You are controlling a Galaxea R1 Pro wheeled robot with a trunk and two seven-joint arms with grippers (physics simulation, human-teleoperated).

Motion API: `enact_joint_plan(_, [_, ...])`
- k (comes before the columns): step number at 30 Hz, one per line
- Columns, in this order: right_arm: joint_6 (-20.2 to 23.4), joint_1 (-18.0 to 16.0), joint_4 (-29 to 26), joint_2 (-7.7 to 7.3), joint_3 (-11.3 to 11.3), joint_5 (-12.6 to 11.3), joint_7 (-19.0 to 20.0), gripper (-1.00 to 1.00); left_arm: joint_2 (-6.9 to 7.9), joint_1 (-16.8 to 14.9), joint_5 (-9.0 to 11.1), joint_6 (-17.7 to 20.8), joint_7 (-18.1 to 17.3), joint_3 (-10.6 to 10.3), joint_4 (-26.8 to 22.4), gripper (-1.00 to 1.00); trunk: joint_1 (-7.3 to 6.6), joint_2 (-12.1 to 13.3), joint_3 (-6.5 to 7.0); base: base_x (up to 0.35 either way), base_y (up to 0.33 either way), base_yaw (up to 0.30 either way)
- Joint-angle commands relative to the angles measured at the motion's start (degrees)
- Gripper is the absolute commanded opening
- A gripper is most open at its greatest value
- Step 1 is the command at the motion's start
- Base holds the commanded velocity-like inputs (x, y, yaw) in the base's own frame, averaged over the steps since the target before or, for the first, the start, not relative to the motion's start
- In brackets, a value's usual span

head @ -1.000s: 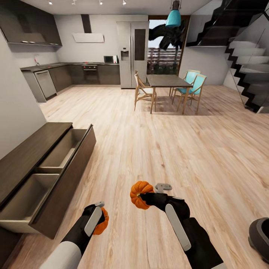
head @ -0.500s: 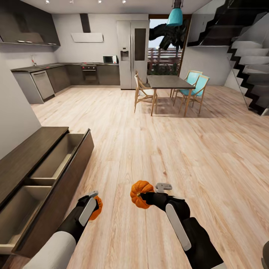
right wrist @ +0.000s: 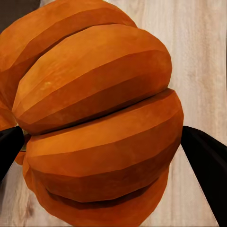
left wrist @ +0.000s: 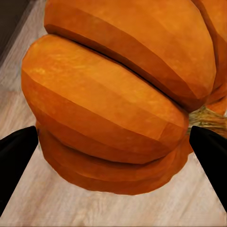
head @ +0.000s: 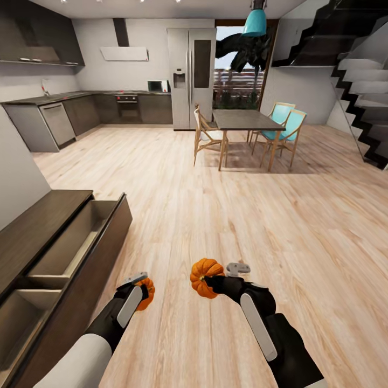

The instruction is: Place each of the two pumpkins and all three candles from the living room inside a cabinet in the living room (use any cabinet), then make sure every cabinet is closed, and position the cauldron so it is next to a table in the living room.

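Gripping two pumpkins, one per gripper, beside one open-drawered cabinet.

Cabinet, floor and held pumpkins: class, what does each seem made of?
Cabinet: dark matte wood veneer, paler drawer interiors. Floor: light planks, visible grain and seams. Pumpkins: orange ribbed skin, smooth and faceted; real or plastic, unclear.

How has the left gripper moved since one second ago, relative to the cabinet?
Cannot tell for certain: the camera shifted. The left gripper keeps its pumpkin beside the cabinet.
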Motion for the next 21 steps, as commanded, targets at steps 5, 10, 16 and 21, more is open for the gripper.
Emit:
enact_joint_plan(5, [-1.5,0.0,0.5,-0.14,0.1,-0.8,-0.5,-1.00,0.12,0.0,0.1,-2.8,-0.4,-0.2,0.0,-1.00,0.03,0.0,-0.05,0.350,0.000,0.000])
enact_joint_plan(10, [-1.6,0.0,0.6,-0.22,0.0,-0.9,-0.6,-1.00,0.01,0.0,0.0,-4.2,-0.5,-0.3,0.0,-1.00,0.03,0.0,-0.05,0.350,0.000,0.000])
enact_joint_plan(16, [-1.7,0.0,0.7,-0.28,0.0,-1.0,-0.6,-1.00,-0.02,0.0,0.1,-6.0,-0.5,-0.4,0.1,-1.00,0.03,0.0,-0.05,0.350,0.000,0.000])
enact_joint_plan(21, [-1.7,0.0,0.7,-0.29,-0.1,-1.0,-0.6,-1.00,0.00,0.0,0.1,-6.7,-0.6,-1.6,0.1,-1.00,0.03,0.0,-0.05,0.350,0.000,0.000])
